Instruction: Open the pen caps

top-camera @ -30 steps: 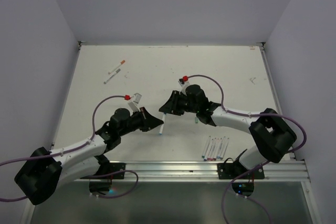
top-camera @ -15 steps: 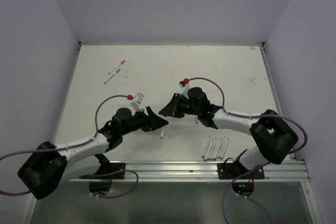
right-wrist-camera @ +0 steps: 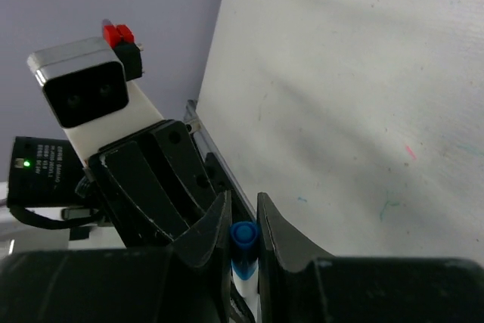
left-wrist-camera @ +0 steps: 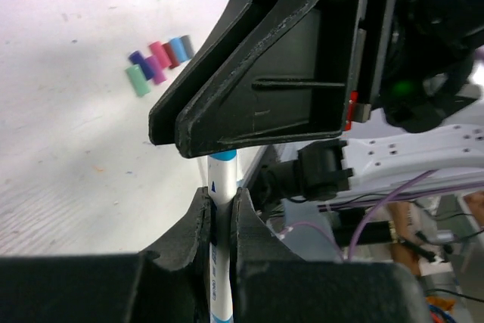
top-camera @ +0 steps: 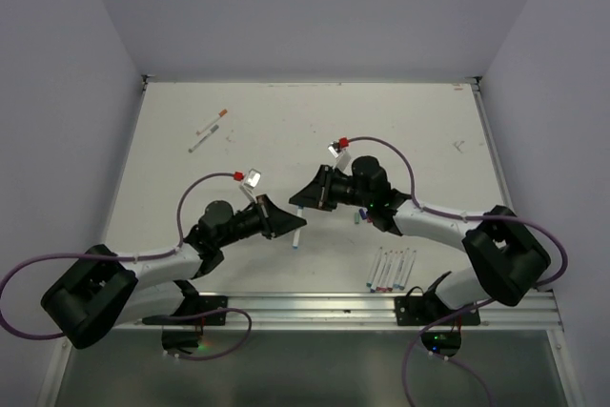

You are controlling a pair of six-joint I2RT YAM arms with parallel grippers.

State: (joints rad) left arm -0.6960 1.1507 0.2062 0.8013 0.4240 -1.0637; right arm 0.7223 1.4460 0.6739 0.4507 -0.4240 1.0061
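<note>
My left gripper (top-camera: 286, 220) is shut on the white barrel of a pen (left-wrist-camera: 221, 194); its fingers (left-wrist-camera: 198, 213) clamp the barrel on both sides. My right gripper (top-camera: 303, 204) meets it tip to tip and is shut on that pen's blue cap (right-wrist-camera: 243, 235), which is still on the pen. In the top view the pen's lower end (top-camera: 295, 236) pokes out below the two grippers, above the table. Several loose caps (left-wrist-camera: 156, 62) in green, purple, pink, red, blue and grey lie in a cluster on the table; they also show in the top view (top-camera: 360, 218).
A row of several white pens (top-camera: 392, 270) lies near the front edge by the right arm's base. Two more pens (top-camera: 210, 129) lie at the far left. A small object (top-camera: 458, 146) lies at the far right. Purple cables loop over both arms.
The left gripper with the pen has shifted slightly right and up, closer against the right gripper. The right arm's wrist has moved a little right. The pen stays held between them.
</note>
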